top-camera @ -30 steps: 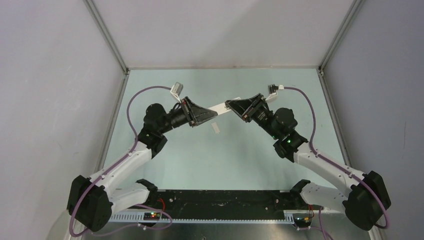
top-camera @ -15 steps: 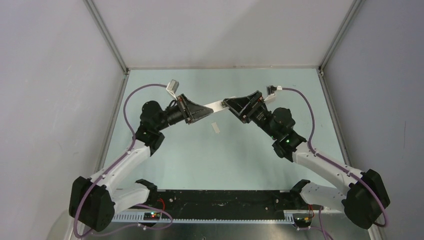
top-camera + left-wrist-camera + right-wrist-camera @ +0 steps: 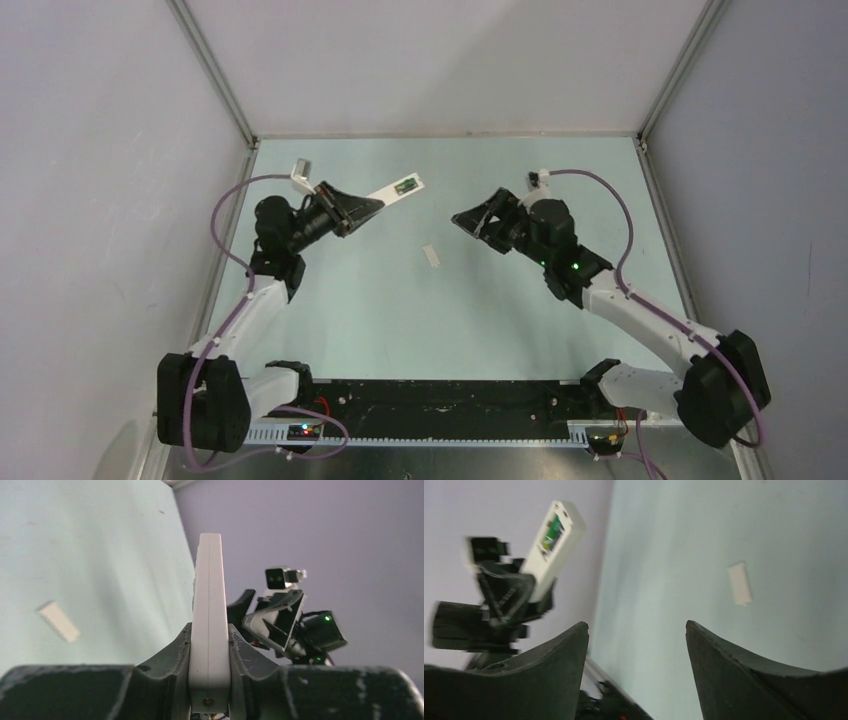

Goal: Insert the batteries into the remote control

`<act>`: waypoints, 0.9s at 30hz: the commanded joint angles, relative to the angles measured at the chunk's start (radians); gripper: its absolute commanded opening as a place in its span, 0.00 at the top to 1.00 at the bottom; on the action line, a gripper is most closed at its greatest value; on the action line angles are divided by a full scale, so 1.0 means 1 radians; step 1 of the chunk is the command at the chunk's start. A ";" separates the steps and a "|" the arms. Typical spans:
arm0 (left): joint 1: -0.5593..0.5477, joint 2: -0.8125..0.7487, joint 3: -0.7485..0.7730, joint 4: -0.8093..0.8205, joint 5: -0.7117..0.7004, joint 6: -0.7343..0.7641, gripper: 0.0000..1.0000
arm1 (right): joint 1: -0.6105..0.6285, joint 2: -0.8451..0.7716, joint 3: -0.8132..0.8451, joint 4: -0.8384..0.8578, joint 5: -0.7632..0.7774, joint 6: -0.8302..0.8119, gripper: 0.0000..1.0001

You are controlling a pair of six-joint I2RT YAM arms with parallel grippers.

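Observation:
My left gripper point(image 3: 362, 206) is shut on the near end of the white remote control point(image 3: 396, 189) and holds it above the table, far end pointing right. Its open battery recess shows greenish-black batteries point(image 3: 405, 186) inside; they also show in the right wrist view point(image 3: 552, 531). In the left wrist view the remote point(image 3: 209, 620) stands edge-on between my fingers. My right gripper point(image 3: 462, 218) is open and empty, apart from the remote, to its right.
A small flat white cover piece point(image 3: 432, 256) lies on the green table between the arms; it also shows in the left wrist view point(image 3: 58, 622) and the right wrist view point(image 3: 740, 583). Grey walls and metal rails point(image 3: 218, 95) enclose the table.
The right gripper has let go of the remote's far end, opened and moved down toward the table. The left arm has swung left and back, carrying the remote with it.

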 commanded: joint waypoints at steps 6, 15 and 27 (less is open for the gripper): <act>0.139 -0.019 -0.058 -0.099 0.031 0.117 1.00 | 0.135 0.369 0.373 -0.474 0.217 -0.497 0.21; 0.204 -0.010 -0.062 -0.218 0.026 0.197 1.00 | 0.216 0.744 0.657 -0.588 0.344 -0.724 0.13; 0.248 0.016 -0.058 -0.293 0.046 0.261 1.00 | 0.224 0.938 0.798 -0.602 0.381 -0.792 0.26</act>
